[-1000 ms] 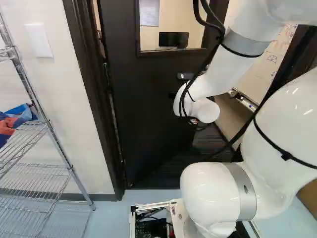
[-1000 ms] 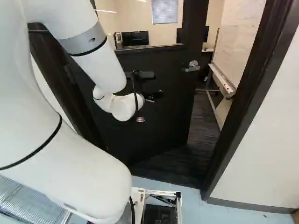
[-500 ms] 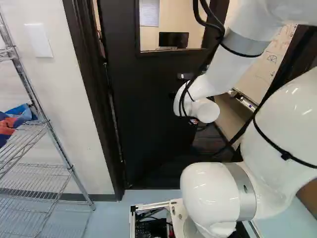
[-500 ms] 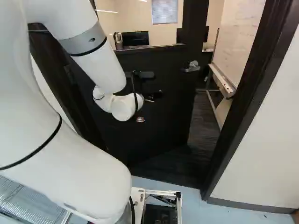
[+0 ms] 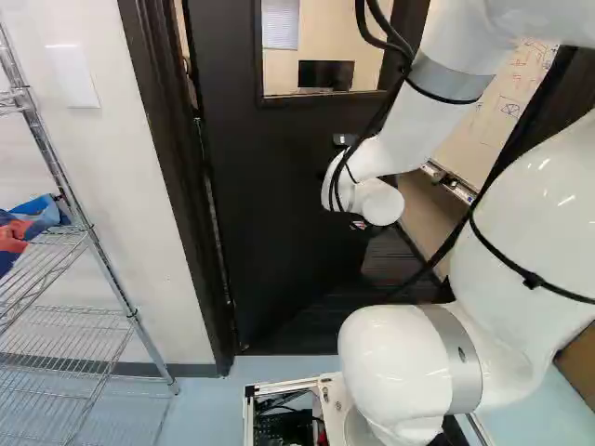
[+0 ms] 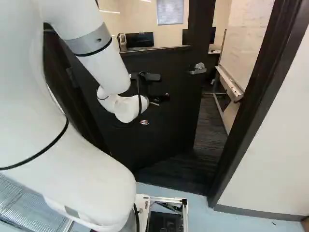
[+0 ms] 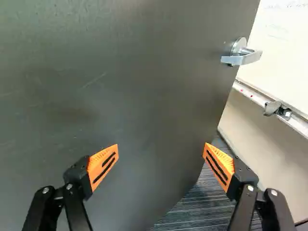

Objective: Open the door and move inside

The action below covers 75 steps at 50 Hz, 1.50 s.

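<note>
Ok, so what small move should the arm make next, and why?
Probably ease the door a little further inward with the open tool: it faces the door's flat surface, and the door stands only partly open, with a gap between its handle side and the frame.

Premises are of office type. Through the glazed opening of the dark door (image 5: 279,204), a black monitor (image 5: 325,73) and a window blind (image 5: 279,23) are observed against a plain, light wall. A large whiteboard (image 6: 250,36) bearing handwriting and diagrams stands within, a ledge (image 6: 229,83) along its lower edge. Flooring inside is dark, striped carpet (image 6: 210,128); on the near side, smooth pale-blue floor (image 5: 209,413). A wire shelving rack (image 5: 58,321) stands near the near-side wall (image 5: 139,195), consistent with a utility or work area; its exact use cannot be determined.
</note>
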### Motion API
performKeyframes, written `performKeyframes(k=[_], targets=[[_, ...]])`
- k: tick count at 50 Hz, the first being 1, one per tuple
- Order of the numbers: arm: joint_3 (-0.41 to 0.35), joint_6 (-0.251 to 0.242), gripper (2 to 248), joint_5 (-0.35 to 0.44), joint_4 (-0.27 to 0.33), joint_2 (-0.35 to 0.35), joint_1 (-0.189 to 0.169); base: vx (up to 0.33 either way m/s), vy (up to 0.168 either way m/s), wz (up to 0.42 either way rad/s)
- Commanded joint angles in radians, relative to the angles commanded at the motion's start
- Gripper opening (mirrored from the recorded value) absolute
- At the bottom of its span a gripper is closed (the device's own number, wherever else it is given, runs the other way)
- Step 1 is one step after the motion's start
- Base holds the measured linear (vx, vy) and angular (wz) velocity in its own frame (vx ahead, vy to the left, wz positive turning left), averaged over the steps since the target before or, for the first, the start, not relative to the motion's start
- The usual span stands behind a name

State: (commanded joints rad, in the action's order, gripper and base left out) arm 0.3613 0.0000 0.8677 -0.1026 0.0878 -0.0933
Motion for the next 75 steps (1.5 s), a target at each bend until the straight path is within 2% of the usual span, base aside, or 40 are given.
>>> performKeyframes(k=[17, 30, 75], targets=[[0.049, 0.000, 247, 0.000, -0.075, -0.050, 0.041, 0.000, 0.000, 0.000], [0.088, 0.000, 247, 0.000, -0.108, -0.089, 0.073, 0.000, 0.000, 0.000], [0.234, 0.000, 247, 0.000, -0.117, -0.227, 0.173, 0.000, 0.000, 0.000]])
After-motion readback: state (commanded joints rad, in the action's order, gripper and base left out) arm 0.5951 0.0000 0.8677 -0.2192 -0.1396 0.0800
